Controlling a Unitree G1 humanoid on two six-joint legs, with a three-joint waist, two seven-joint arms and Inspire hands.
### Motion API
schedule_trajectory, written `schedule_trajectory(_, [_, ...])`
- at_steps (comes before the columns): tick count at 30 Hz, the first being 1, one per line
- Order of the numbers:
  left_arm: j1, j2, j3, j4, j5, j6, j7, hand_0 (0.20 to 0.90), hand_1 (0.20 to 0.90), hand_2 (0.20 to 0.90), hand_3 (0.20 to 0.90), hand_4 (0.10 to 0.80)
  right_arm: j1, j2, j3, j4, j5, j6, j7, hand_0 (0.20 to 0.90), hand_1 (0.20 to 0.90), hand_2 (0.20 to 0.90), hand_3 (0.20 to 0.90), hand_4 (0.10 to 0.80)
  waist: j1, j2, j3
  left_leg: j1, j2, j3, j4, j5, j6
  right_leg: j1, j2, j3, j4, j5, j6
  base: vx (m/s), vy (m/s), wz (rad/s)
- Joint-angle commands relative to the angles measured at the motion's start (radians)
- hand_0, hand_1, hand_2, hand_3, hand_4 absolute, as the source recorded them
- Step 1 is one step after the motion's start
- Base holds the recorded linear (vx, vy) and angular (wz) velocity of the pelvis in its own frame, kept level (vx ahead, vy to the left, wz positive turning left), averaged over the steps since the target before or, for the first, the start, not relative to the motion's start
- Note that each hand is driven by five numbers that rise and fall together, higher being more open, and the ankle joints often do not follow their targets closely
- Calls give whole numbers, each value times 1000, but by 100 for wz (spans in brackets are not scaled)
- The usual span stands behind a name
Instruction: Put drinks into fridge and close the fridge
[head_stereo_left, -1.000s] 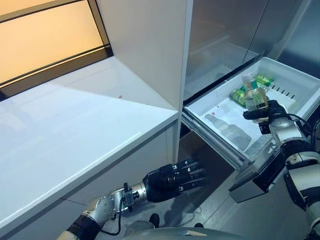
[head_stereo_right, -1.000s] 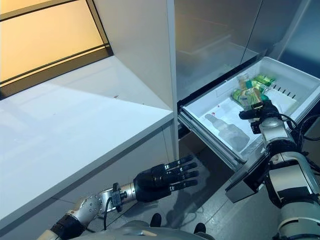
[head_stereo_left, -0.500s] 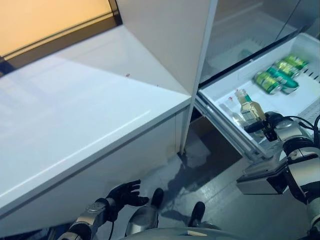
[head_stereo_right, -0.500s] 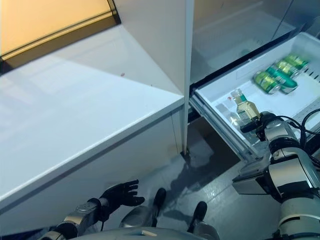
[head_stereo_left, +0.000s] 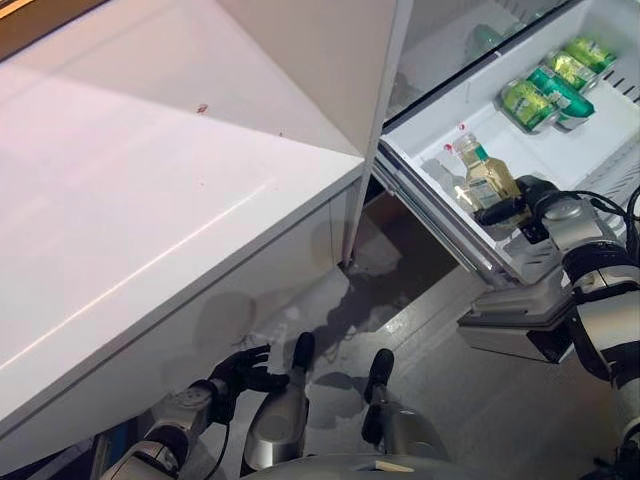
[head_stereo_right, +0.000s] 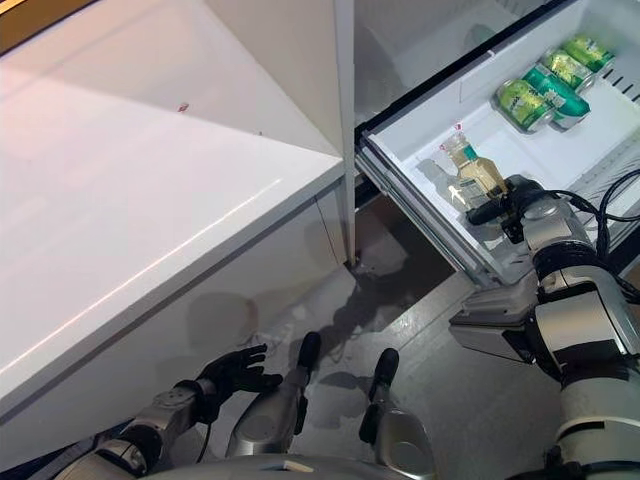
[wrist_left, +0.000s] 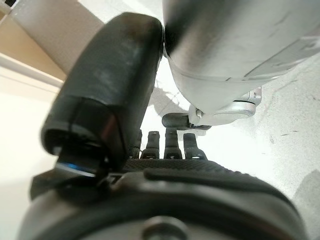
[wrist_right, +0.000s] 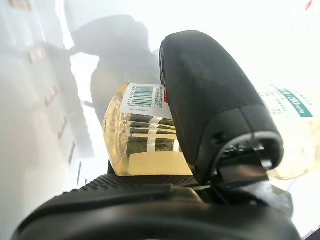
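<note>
A clear bottle of yellow drink (head_stereo_left: 486, 180) with a white cap is held tilted over in the white pulled-out fridge drawer (head_stereo_left: 610, 150). My right hand (head_stereo_left: 530, 200) is shut on it from the drawer's front edge; in the right wrist view the thumb (wrist_right: 215, 110) lies across the bottle (wrist_right: 145, 135). Green cans (head_stereo_left: 545, 92) lie at the back of the same drawer. My left hand (head_stereo_left: 240, 370) hangs low by the floor under the counter, fingers loosely spread and holding nothing; it also shows in the left wrist view (wrist_left: 105, 100).
A white counter (head_stereo_left: 130, 200) fills the left side, ending at a white upright panel (head_stereo_left: 330, 70) beside the fridge. The fridge's shiny door front is above the drawer. Grey floor (head_stereo_left: 470, 400) lies below.
The camera has tilted down and the picture has shifted. My right hand with the bottle has sunk lower into the drawer. My left hand has dropped from the drawer's height to near the floor.
</note>
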Motion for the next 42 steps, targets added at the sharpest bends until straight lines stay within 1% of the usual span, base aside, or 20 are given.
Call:
schedule_trajectory(1, [8,0,-52,-9,8,-9,-5,900,900,900,900,800,-62,-52,154,-7,-120,-28,-4,900,900,900,900,800,-3,-11,-6,-9,-38,101,21,-70,49,-17,-13,84,75,-51,21,0,0,0])
schedule_trajectory(5, [-7,5,-56,-20,16,-5,-11,900,900,900,900,800,-71,-46,165,-55,-87,-19,-30,900,900,900,900,800,-8,-15,-13,0,-36,105,21,-72,47,-12,-10,85,81,-55,17,0,0,0])
schedule_trajectory(8, [-1,6,-53,-29,36,2,-9,900,900,900,900,800,-67,-50,151,-136,-65,-15,-71,900,900,900,900,800,-16,-23,-26,13,-35,111,19,-76,45,-2,-6,91,84,-59,16,0,0,0])
schedule_trajectory(12, [21,5,-41,-33,67,14,-12,900,900,900,900,800,-44,-80,127,-263,-62,-1,-71,900,900,900,900,800,-33,-36,-48,33,-34,121,18,-83,43,10,-2,103,86,-64,16,8,0,-1])
schedule_trajectory(15, [39,-1,-34,-27,89,17,-8,900,900,900,900,800,-21,-103,106,-355,-24,14,-74,900,900,900,900,800,-49,-48,-71,53,-34,133,14,-89,42,28,1,115,78,-64,17,34,9,-5])
schedule_trajectory(17, [48,-2,-30,-28,98,19,-8,900,900,900,900,800,-8,-112,89,-383,17,15,-78,900,900,900,900,800,-56,-52,-84,65,-33,141,11,-93,43,38,3,121,72,-63,18,27,17,-14])
schedule_trajectory(19, [61,-6,-21,-26,110,22,-6,900,900,900,900,800,18,-123,45,-430,90,12,-82,900,900,900,900,800,-69,-60,-107,82,-32,153,8,-99,43,54,4,131,65,-63,20,33,25,-14])
schedule_trajectory(21, [69,-9,-15,-24,118,25,-1,900,900,900,900,800,44,-126,-3,-473,217,0,-91,900,900,900,900,800,-80,-66,-127,98,-32,162,5,-104,43,66,6,138,60,-64,21,33,30,-12])
schedule_trajectory(23, [73,-11,-8,-15,124,31,1,900,900,900,900,800,70,-123,-62,-515,348,-30,-106,900,900,900,900,800,-91,-69,-146,113,-31,171,3,-110,43,79,8,145,56,-66,21,16,41,-17])
schedule_trajectory(24, [74,-13,-3,-4,129,30,-1,900,900,900,900,800,87,-120,-104,-540,435,-61,-121,900,900,900,900,800,-98,-71,-157,122,-31,176,3,-114,44,86,8,148,55,-68,22,10,37,-19])
schedule_trajectory(25, [74,-13,-1,0,130,29,0,900,900,900,900,800,93,-119,-119,-548,474,-82,-137,900,900,900,900,800,-100,-71,-160,124,-31,178,3,-116,44,88,8,149,55,-68,22,25,40,-11])
schedule_trajectory(26, [79,-19,2,17,136,28,2,900,900,900,900,800,124,-104,-180,-584,578,-142,-174,900,900,900,900,800,-108,-73,-179,138,-31,183,3,-122,45,98,8,153,55,-71,23,40,37,-6])
schedule_trajectory(28, [89,-27,10,42,147,27,1,900,900,900,900,800,175,-78,-283,-635,692,-256,-237,900,900,900,900,800,-118,-74,-206,155,-34,190,5,-132,48,115,8,160,53,-75,26,63,44,-19])
schedule_trajectory(29, [93,-32,12,53,150,25,0,900,900,900,900,800,194,-66,-322,-653,721,-291,-253,900,900,900,900,800,-122,-72,-217,162,-34,193,6,-137,49,120,8,162,52,-76,27,71,49,-19])
schedule_trajectory(30, [98,-39,10,67,151,24,2,900,900,900,900,800,217,-50,-365,-676,739,-354,-301,900,900,900,900,800,-127,-70,-231,169,-35,197,8,-141,50,127,7,166,51,-77,28,74,51,-10])
schedule_trajectory(32, [107,-48,4,92,150,19,4,900,900,900,900,800,253,-27,-430,-713,749,-439,-375,900,900,900,900,800,-132,-68,-249,185,-38,202,11,-152,54,142,7,175,52,-82,30,71,49,-14])
schedule_trajectory(35, [118,-63,-5,130,152,13,10,900,900,900,900,800,302,2,-509,-729,756,-540,-483,900,900,900,900,800,-142,-65,-270,203,-43,207,24,-168,60,160,5,190,55,-89,32,74,43,-17])
schedule_trajectory(38, [128,-73,-8,157,151,15,14,900,900,900,900,800,357,17,-555,-722,730,-578,-559,900,900,900,900,800,-146,-66,-285,219,-47,208,35,-181,63,178,5,201,50,-91,32,86,15,-13])
schedule_trajectory(41, [140,-79,-11,169,160,18,21,900,900,900,900,800,399,24,-580,-695,692,-578,-617,900,900,900,900,800,-144,-68,-293,225,-51,200,51,-194,68,187,1,208,59,-97,33,93,-7,-15])
schedule_trajectory(42, [146,-78,-12,166,170,24,21,900,900,900,900,800,417,28,-586,-686,681,-558,-629,900,900,900,900,800,-141,-69,-294,225,-54,196,62,-199,72,187,-2,210,69,-102,33,102,-16,-6])
